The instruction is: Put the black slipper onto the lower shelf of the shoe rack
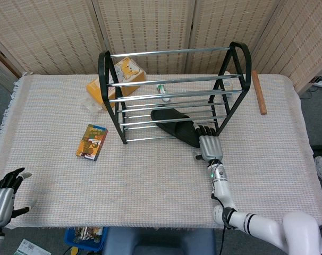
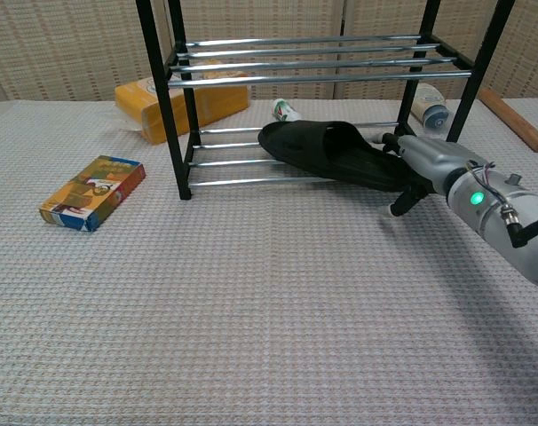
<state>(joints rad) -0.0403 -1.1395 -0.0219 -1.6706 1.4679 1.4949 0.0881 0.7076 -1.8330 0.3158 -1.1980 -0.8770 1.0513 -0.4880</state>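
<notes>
The black slipper (image 1: 176, 126) (image 2: 327, 151) lies slantwise, its toe on the lower bars of the black shoe rack (image 1: 170, 81) (image 2: 315, 74) and its heel sticking out past the front bar at the right. My right hand (image 1: 208, 145) (image 2: 426, 163) is at that heel. Its fingers touch the heel's edge, and the thumb points down, clear of the slipper. My left hand (image 1: 2, 196) hovers at the table's near left corner with its fingers apart, holding nothing. It is out of the chest view.
A yellow box (image 1: 119, 77) (image 2: 182, 99) lies behind the rack's left end. A small colourful box (image 1: 92, 141) (image 2: 93, 192) lies left of the rack. A wooden stick (image 1: 259, 92) (image 2: 514, 118) lies to the right. A small bottle (image 1: 162, 90) (image 2: 285, 110) and a white bottle (image 1: 227, 79) (image 2: 427, 106) are behind the rack.
</notes>
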